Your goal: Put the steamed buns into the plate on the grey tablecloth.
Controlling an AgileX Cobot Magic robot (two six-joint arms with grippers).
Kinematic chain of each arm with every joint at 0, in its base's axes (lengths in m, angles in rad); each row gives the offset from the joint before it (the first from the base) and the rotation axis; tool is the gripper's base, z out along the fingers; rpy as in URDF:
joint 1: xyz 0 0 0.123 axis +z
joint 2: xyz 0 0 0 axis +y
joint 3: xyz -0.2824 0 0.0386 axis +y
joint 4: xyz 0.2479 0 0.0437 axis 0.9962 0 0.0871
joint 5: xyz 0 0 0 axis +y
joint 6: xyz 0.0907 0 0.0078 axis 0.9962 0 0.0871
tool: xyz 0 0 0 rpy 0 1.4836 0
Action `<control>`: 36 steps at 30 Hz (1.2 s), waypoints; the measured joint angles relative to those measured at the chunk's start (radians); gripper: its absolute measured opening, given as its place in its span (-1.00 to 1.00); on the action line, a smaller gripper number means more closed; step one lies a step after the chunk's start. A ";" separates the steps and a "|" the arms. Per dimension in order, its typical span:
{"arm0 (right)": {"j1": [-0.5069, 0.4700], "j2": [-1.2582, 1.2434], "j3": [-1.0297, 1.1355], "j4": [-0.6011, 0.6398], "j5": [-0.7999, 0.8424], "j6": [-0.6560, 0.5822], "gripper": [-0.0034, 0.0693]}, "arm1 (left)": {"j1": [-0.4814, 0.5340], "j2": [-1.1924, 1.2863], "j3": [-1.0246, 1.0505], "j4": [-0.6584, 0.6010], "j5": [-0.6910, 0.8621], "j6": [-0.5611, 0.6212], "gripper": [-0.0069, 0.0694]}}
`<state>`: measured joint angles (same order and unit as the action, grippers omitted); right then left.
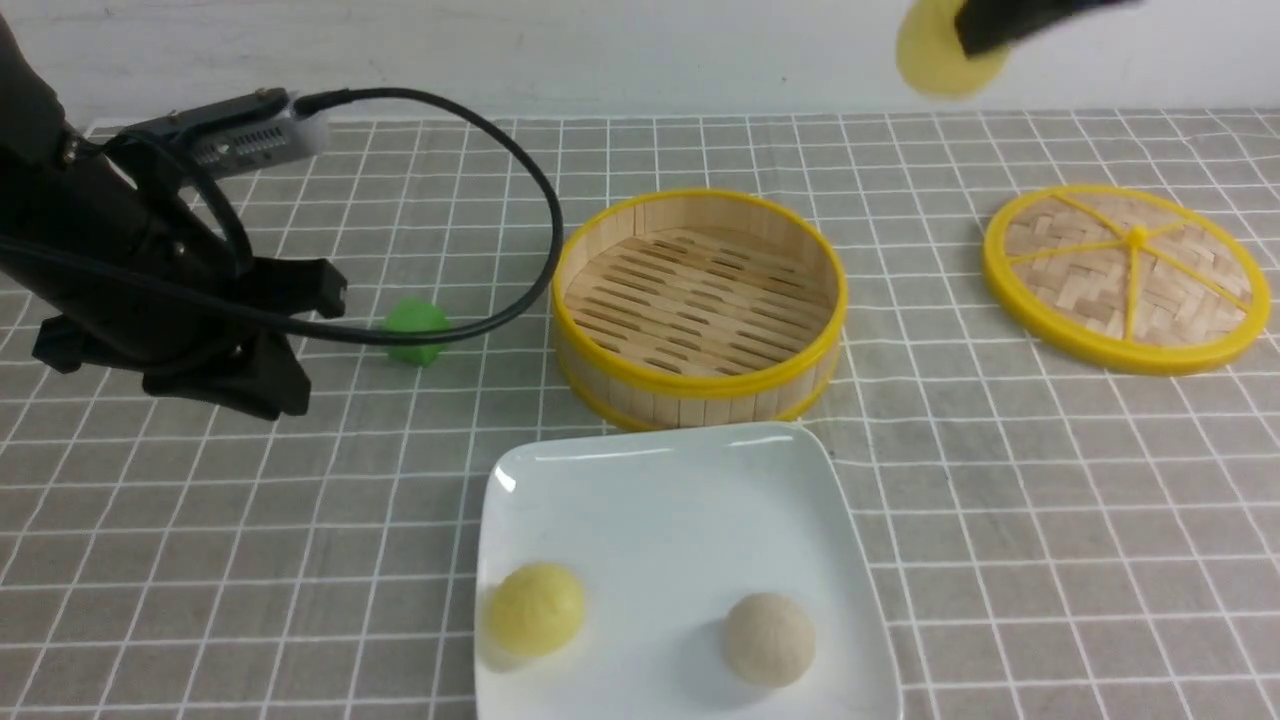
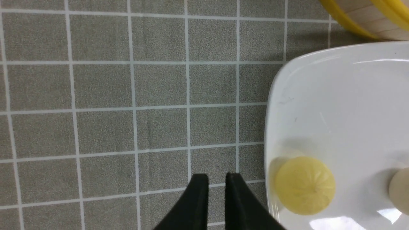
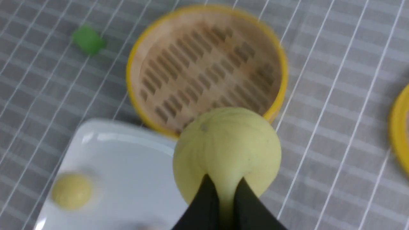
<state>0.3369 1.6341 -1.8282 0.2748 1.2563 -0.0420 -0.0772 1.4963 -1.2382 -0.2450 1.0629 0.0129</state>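
Grey cloth (image 1: 1050, 500) with a white grid over the whole surface. Near the front edge, white square plate (image 1: 660, 480), flat on the cloth. On the plate, two buns: yellow bun (image 1: 535, 608) close to the left rim, beige bun (image 1: 768, 640) to its right, well apart from each other, both lying free. Just behind the plate, round steamer (image 1: 690, 395) with yellow rim, very near the plate's back edge; touching or not, impossible to tell. Further right, woven lid (image 1: 1125, 275) lying flat, well apart from the steamer. Left of the steamer, small green piece (image 1: 417, 330) on the cloth, partly behind a black cable (image 1: 520, 170).

Left pincer (image 2: 216, 180) above bare cloth, well left of the plate and away from the yellow bun; fingers slightly parted, nothing between them. Right pincer (image 3: 225, 180) high up at the far right, blurred in the front view; clenched on the third bun (image 3: 227, 143), pale yellow, squeezed between both fingers, in the air, not yet on the plate.
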 joint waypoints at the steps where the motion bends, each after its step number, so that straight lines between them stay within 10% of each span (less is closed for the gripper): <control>1: 0.017 -0.034 0.105 0.009 -0.012 0.000 -0.85 | 0.000 0.000 0.000 0.000 0.001 0.000 -0.53; 9: 0.162 -0.080 0.662 0.111 -0.488 -0.031 -0.83 | 0.000 0.000 0.000 0.003 0.002 0.000 -0.53; 18: 0.246 0.101 0.735 0.140 -0.731 -0.140 -0.75 | 0.000 0.000 0.000 0.009 -0.014 0.000 -0.50; 29: 0.234 0.132 0.643 0.126 -0.529 -0.143 0.39 | 0.000 0.000 0.000 0.017 -0.017 0.000 -0.48; 36: 0.180 0.026 0.443 0.048 -0.170 -0.119 0.16 | 0.000 0.000 0.000 0.019 -0.016 0.000 -0.47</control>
<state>0.5166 1.6604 -1.3857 0.3229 1.0863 -0.1612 -0.0772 1.4963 -1.2382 -0.2260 1.0472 0.0129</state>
